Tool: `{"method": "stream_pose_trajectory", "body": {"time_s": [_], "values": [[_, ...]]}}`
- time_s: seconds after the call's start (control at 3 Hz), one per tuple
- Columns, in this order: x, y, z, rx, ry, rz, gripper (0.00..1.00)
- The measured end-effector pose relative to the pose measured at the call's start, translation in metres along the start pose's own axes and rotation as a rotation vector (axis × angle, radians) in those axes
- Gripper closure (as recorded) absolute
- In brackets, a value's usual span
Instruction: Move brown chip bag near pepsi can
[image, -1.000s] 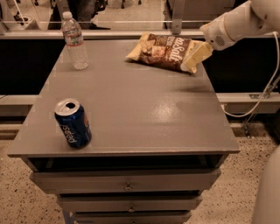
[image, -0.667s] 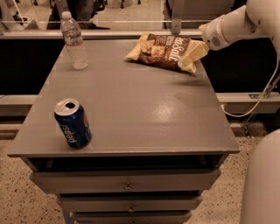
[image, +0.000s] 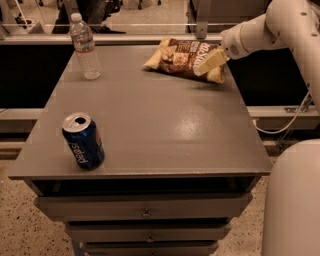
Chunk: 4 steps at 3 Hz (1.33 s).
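Observation:
The brown chip bag (image: 181, 59) lies at the far right of the grey table top (image: 160, 125), its cream edges showing. My gripper (image: 212, 58) reaches in from the right and sits over the bag's right end, touching or just above it. The pepsi can (image: 83, 140) stands upright near the table's front left corner, far from the bag, with its silver top showing.
A clear plastic water bottle (image: 85, 46) stands at the far left of the table. My white arm (image: 260, 32) comes in from the upper right. Drawers (image: 145, 210) sit below the table's front edge. Part of the robot's body (image: 295, 200) fills the lower right.
My gripper has moved a little to the left, further over the bag's right end. The bag, can and bottle have not visibly moved.

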<state>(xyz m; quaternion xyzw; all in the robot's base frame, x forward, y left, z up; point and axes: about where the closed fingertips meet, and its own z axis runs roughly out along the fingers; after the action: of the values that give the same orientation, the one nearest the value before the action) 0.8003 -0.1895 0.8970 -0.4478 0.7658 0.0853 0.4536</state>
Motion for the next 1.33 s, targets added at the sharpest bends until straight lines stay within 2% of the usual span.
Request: {"method": "stream_pose_trajectory", "body": {"time_s": [0.33,0.67,1.0,1.33], "values": [[0.003,0.0,0.012,0.014,0.0,0.009,0.18],[0.006,0.003,0.016,0.015,0.007,0.014,0.41],[0.003,0.005,0.01,0.013,0.001,0.011,0.64],[-0.011,0.01,-0.005,0.015,-0.02,-0.003,0.87]]}}
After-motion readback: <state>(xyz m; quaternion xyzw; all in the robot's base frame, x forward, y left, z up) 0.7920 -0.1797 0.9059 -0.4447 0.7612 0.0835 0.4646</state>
